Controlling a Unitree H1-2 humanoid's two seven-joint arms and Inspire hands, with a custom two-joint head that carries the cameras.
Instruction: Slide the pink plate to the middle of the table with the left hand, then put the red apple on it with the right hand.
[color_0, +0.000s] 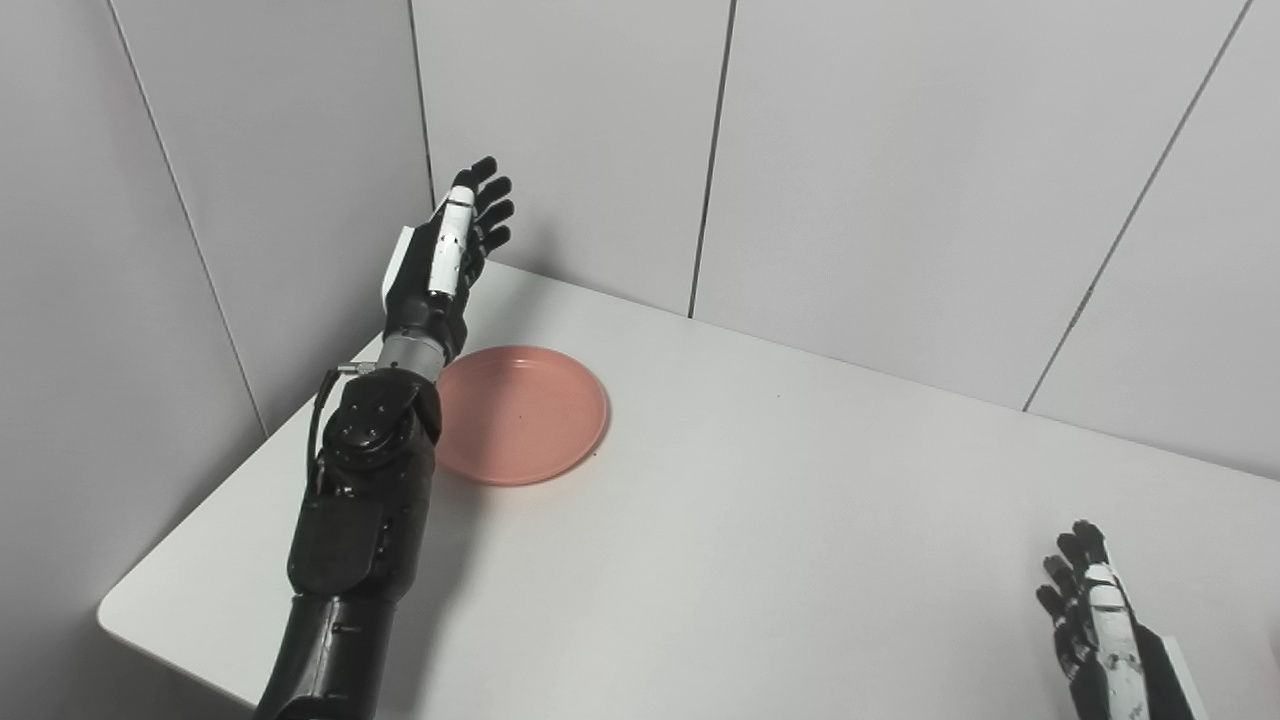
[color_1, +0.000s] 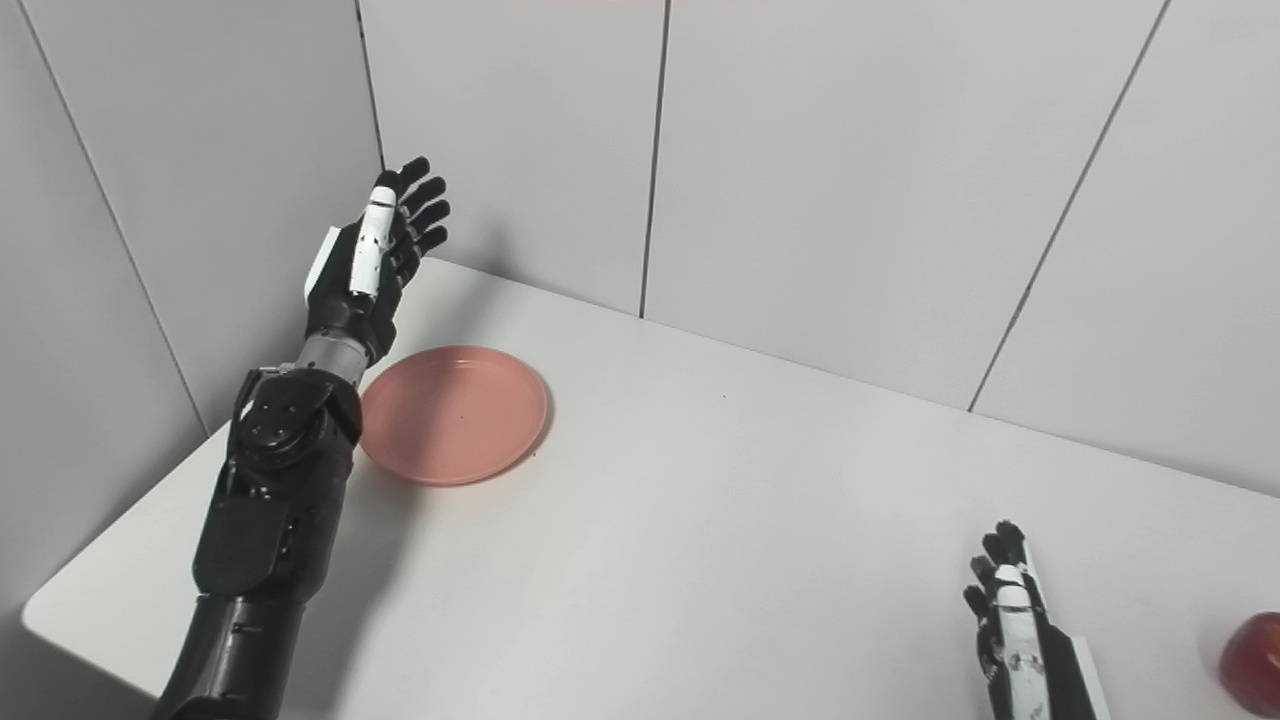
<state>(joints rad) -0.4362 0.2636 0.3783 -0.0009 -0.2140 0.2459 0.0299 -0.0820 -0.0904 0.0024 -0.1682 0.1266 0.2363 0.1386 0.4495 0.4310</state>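
Observation:
The pink plate (color_0: 520, 412) lies flat on the white table (color_0: 760, 520), towards its far left corner. My left hand (color_0: 452, 250) is raised above the table just behind the plate's left rim, fingers apart and stretched upward, holding nothing. Its forearm covers the plate's left edge. The red apple (color_1: 1255, 663) shows only in the right eye view, at the right edge of the picture on the table. My right hand (color_1: 1012, 625) rests low at the front right, left of the apple and apart from it, fingers spread and empty.
Grey wall panels (color_0: 860, 160) close off the table's back and left sides, meeting in a corner behind my left hand. The table's front left corner (color_0: 110, 612) is rounded and drops off to the floor.

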